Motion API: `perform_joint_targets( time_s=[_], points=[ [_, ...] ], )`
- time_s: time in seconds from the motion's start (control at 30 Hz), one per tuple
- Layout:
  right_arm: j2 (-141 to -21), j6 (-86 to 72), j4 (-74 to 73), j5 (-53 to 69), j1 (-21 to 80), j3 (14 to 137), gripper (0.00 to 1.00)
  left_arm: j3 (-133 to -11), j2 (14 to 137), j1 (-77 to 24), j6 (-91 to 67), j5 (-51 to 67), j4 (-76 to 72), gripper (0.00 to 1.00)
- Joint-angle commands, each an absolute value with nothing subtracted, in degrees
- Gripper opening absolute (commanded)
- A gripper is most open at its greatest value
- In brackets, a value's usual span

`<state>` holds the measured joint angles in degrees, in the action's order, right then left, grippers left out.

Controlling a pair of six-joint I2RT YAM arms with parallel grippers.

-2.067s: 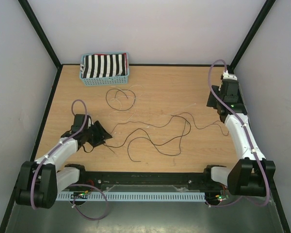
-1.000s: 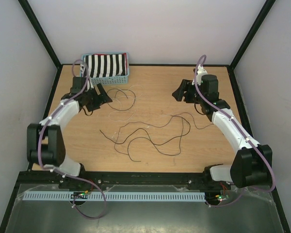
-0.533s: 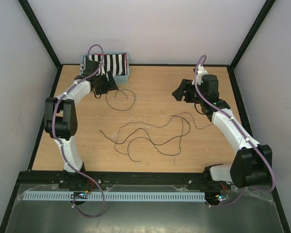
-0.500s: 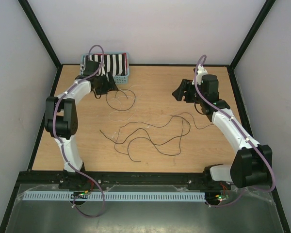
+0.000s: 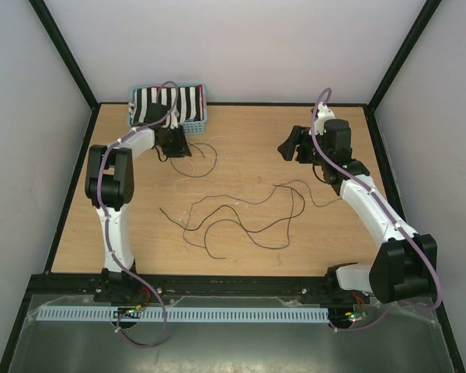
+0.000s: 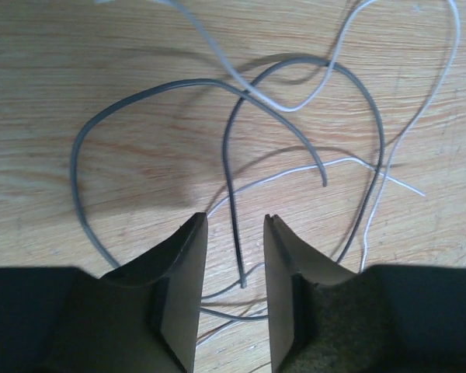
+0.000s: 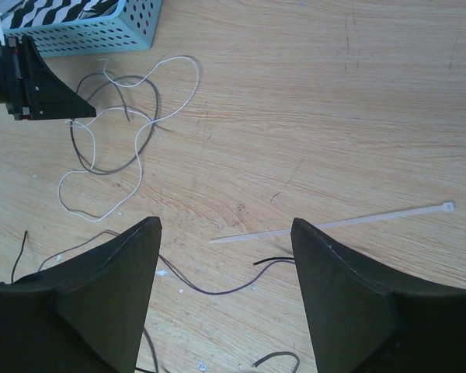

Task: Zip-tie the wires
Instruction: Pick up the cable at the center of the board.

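Beside the basket [image 7: 85, 35], your left gripper [image 6: 234, 219] straddles a loose wire [image 6: 226, 148] with jaws half-parted, your right gripper [image 7: 225, 225] gapes over the zip tie [image 7: 334, 224], and nothing is tied yet.

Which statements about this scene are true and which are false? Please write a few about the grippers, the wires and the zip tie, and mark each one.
1. The left gripper is low over the table, and a dark wire end lies between its fingers. True.
2. The right gripper holds the zip tie. False: it is open and empty, and the zip tie lies flat on the table.
3. The blue basket holds a black-and-white striped cloth. True.
4. The wires are already bundled together. False: they lie loose in separate loops.
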<state>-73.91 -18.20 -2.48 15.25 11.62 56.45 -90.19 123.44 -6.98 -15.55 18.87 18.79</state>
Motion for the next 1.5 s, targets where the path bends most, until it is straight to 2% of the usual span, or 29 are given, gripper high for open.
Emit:
perform_joint_targets(
  time_s=[0.0,0.17,0.2,0.47,0.73,1.07,1.47],
  points=[
    [-72.12,-17.31,-1.67,13.94,11.78,56.16,0.78,-92.34,123.84,-7.98,-13.75,20.75,18.53,0.30],
    [-72.23,-17.67,-1.63,14.25,11.78,56.26,0.78,-91.49,120.48,-7.83,-11.62,20.07,18.52,0.01],
    [-72.32,-17.93,-1.51,14.48,11.78,56.25,0.78,-91.11,119.23,-7.82,-10.80,20.04,18.45,0.00],
    [-73.37,-19.84,-0.06,17.59,11.74,55.97,0.78,-88.94,103.67,-7.03,-8.05,20.38,19.17,0.00],
    [-74.67,-24.07,6.74,25.66,12.23,54.85,0.79,-89.98,89.20,-7.03,-11.89,28.13,19.18,0.00],
    [-74.22,-34.11,22.88,38.44,14.15,57.04,0.85,-87.95,81.13,-8.66,-14.69,37.06,19.24,0.00],
    [-73.16,-36.65,24.21,41.90,18.77,62.65,0.88,-78.31,75.85,-14.44,-13.35,39.90,19.27,0.00]
  ],
)
